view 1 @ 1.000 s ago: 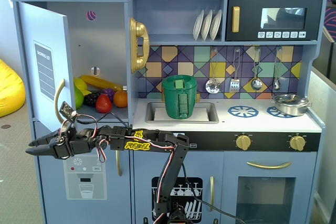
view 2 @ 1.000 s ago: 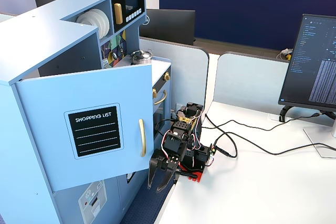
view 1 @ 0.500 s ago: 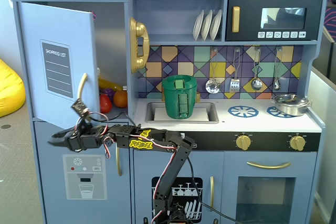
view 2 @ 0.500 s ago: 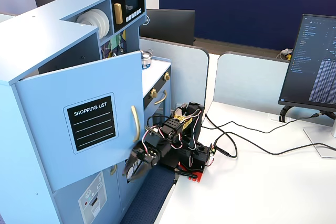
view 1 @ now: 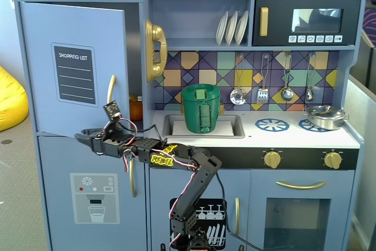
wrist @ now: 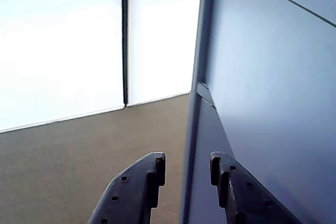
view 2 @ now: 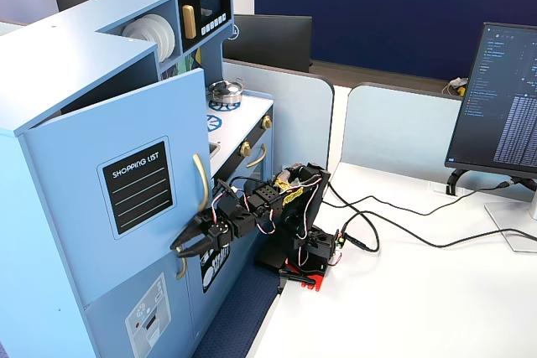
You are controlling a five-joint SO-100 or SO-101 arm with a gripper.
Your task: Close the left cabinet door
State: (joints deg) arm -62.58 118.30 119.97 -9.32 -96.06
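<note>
The left cabinet door (view 1: pixel 73 27) is a light-blue panel with a black "SHOPPING LIST" board and a curved gold handle (view 1: pixel 111 89). It stands slightly ajar, its handle side swung out, in both fixed views (view 2: pixel 67 207). My gripper (view 1: pixel 79 138) reaches left along the cabinet front, level with the door's bottom edge and below the handle (view 2: pixel 201 182). It shows the same in the other fixed view (view 2: pixel 180 249). In the wrist view the gripper (wrist: pixel 187 163) is open and empty. A blue panel (wrist: pixel 262 51) fills the right side, and its edge runs between the jaws.
Below is the blue door with the ice-dispenser panel (view 1: pixel 94 198). A gold phone (view 1: pixel 154 50), a green pot (view 1: pixel 201 108) in the sink and the microwave (view 1: pixel 305 20) lie right of the door. My arm's base (view 2: pixel 298 253) stands on a white desk (view 2: pixel 419 308) with cables and a monitor (view 2: pixel 503 98).
</note>
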